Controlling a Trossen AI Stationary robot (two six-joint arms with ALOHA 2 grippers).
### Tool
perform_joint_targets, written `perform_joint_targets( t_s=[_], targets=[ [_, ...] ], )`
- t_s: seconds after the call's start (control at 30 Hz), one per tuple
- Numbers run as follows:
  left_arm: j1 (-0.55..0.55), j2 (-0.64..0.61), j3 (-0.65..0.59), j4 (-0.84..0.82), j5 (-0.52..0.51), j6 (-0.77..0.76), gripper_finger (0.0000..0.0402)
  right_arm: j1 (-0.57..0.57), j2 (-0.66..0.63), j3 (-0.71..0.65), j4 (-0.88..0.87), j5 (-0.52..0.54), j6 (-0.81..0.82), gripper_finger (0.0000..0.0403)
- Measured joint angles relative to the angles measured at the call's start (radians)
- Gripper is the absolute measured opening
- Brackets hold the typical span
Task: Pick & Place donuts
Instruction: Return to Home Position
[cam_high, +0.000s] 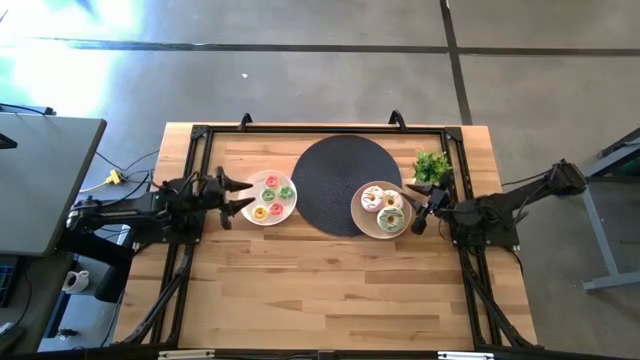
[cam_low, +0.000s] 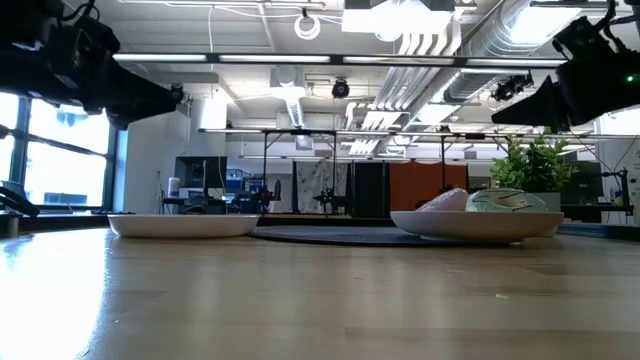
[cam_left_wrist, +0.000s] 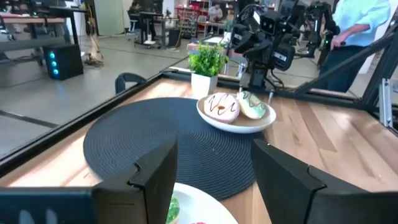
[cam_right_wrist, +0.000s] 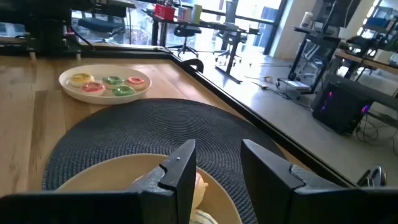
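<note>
Several small donuts with pink, green and yellow icing lie on a white plate left of the black disc; the right wrist view shows them far off. Three larger donuts sit on a beige plate at the disc's right edge, also in the left wrist view. My left gripper hovers open at the white plate's left rim. My right gripper hovers open at the beige plate's right rim. Both are raised off the table.
A big black woven disc lies between the plates. A small potted plant stands by the far right corner, close to the right arm. The near half of the wooden table is bare. A person stands beyond the table.
</note>
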Motion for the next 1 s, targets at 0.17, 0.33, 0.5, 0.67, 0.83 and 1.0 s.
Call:
perform_joint_targets(
  t_s=[0.17,0.33,0.5,0.67,0.83,1.0],
  targets=[
    [0.000,0.001,-0.027,0.022,0.000,-0.001,0.0202,-0.059,0.000,-0.044,0.108,-0.099,-0.074,0.0124],
    [0.000,0.000,-0.051,0.071,0.001,0.015,0.0202,-0.136,0.002,-0.083,0.202,-0.275,-0.146,0.0124],
    [0.000,0.001,-0.053,0.071,0.001,0.028,0.0202,-0.232,0.001,-0.083,0.209,-0.420,-0.188,0.0124],
    [0.000,0.019,-0.054,0.070,0.001,0.029,0.0202,-0.324,0.000,-0.083,0.197,-0.505,-0.199,0.0124],
    [0.000,0.019,-0.055,0.070,0.002,0.029,0.0202,-0.368,-0.001,-0.083,0.180,-0.555,-0.199,0.0124],
    [0.000,0.019,-0.056,0.070,0.002,0.029,0.0202,-0.383,-0.028,-0.083,0.142,-0.646,-0.178,0.0124]
  ],
)
